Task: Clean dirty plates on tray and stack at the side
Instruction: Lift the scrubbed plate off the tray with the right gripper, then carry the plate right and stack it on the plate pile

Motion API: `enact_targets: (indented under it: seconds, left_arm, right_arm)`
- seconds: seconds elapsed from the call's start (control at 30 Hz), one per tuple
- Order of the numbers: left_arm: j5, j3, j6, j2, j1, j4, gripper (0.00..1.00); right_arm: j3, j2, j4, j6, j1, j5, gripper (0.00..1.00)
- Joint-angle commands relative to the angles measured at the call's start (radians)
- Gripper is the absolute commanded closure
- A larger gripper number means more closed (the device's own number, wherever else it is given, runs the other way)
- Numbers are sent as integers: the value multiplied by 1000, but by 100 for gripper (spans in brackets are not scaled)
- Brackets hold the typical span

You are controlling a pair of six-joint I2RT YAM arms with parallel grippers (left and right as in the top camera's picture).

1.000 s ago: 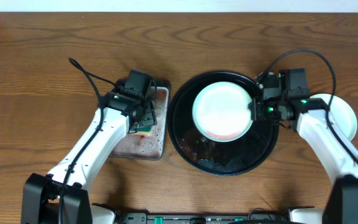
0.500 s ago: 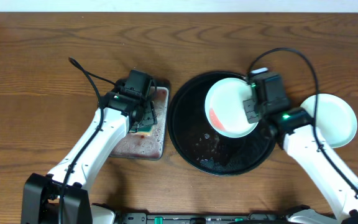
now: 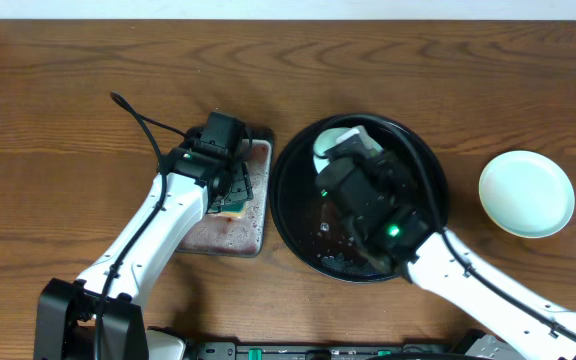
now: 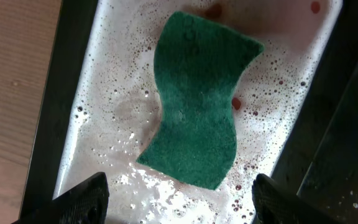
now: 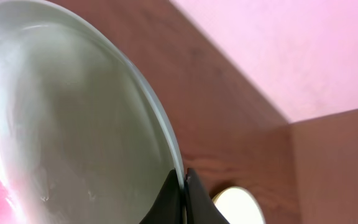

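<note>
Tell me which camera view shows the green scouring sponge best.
The left wrist view: the green scouring sponge lies whole and unobstructed in the foamy rectangular tray. Overhead shows only a green sliver beneath the left gripper. The right wrist view does not show it.

Left end effector (image 4: 179, 202) wide, right (image 5: 181, 198) tight

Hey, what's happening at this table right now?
The right end effector is shut on the rim of a red-smeared plate, holding it tilted over the black tray. The left end effector hovers open above the green sponge in its soapy sponge tray. Another plate sits on the table to the right.
</note>
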Motion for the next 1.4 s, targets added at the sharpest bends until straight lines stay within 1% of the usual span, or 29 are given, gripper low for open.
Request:
enact_targets:
  seconds: [0.0,0.1,0.23,0.37,1.2,1.37]
  left_arm:
    - [-13,-8,-5,11,3,1,25]
    - [-13,-8,-5,11,4,2,25]
    - [-13,-8,-5,11,4,6,25]
    - [-13,-8,-5,11,4,8,25]
    - [-13,-8,-5,11,4,13,25]
    - [-13,-8,-5,11,4,12,25]
  right_arm:
    - [21,-18,28,-27,59,197,99]
    - [21,-18,54,-27,103,294,99]
    - [21,-18,89,-27,123,390,99]
    - [21,-18,115,-27,123,441,99]
    - [20,-18,148,-26,118,440,99]
    - [20,-18,149,-19,97,436,99]
